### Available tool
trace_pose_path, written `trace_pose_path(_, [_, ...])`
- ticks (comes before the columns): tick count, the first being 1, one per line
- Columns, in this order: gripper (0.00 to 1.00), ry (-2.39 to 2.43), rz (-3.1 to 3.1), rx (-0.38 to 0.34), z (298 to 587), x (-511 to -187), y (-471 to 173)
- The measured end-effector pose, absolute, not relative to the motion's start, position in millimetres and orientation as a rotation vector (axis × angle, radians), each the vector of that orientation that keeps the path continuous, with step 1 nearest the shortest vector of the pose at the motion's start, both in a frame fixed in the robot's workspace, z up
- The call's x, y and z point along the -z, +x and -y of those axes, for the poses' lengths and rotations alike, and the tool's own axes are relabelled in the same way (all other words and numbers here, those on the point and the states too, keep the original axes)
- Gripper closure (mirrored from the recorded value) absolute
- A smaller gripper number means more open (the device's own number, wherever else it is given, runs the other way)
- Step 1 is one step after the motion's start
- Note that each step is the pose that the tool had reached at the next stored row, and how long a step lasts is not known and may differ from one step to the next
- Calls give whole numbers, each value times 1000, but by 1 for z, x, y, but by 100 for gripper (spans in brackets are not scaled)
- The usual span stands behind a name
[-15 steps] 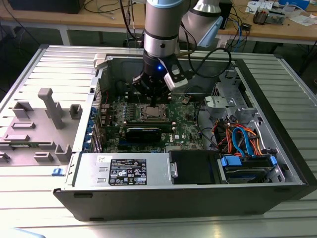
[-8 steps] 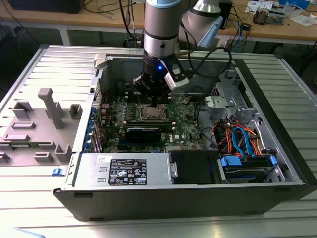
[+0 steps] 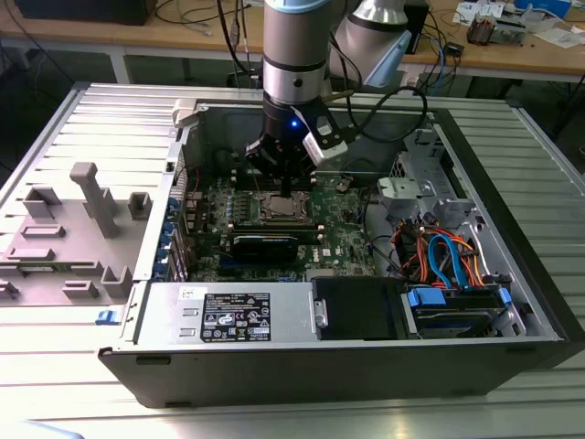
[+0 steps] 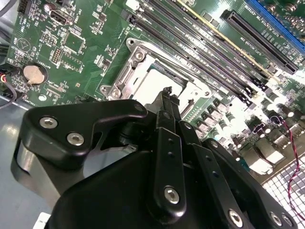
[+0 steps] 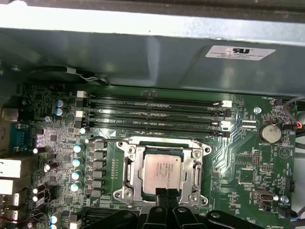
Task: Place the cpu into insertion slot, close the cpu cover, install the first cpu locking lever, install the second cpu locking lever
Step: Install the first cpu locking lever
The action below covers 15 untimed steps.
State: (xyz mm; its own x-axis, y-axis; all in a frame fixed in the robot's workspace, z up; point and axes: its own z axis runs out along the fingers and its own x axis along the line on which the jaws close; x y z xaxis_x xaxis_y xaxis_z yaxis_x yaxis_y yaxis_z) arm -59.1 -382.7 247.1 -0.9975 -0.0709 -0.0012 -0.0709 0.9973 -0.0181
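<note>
CPU (image 5: 162,173) is seen seated flat in the insertion slot (image 5: 130,171), silvery-beige top facing up, on the green motherboard (image 5: 248,157) inside the open computer case (image 3: 512,302).

- Computer case is laid on its side on a ribbed metal surface (image 3: 101,119); a grey fixture block (image 3: 91,197) is set on that surface toward the exterior view's left, right beside the case.
- Arm (image 3: 294,55) is positioned straight down into the case, directly over the socket area.
- Power supply box (image 3: 228,315) and a bundle of orange and blue cables (image 3: 443,256) are seen along the near side of the case.
- Long black memory slots (image 5: 152,114) are located just beside the slot.
- CPU cover (image 5: 195,169) is lying down around the chip as a silvery frame, chip visible through its window.
- End effector (image 5: 166,194): slim black fingertips pressed together, nothing pinched between them, tip just above the chip's edge in both wrist views (image 4: 167,93). Contact with the chip cannot be told.
</note>
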Motion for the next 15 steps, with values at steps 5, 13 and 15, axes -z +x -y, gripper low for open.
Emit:
trace_pose_path(5, [89, -111, -3135, 28, 383, -248, -66])
trace_pose_path(13, [89, -111, -3125, 29, 382, -250, -86])
trace_pose_path(15, [89, -110, -3124, 29, 382, -254, -88])
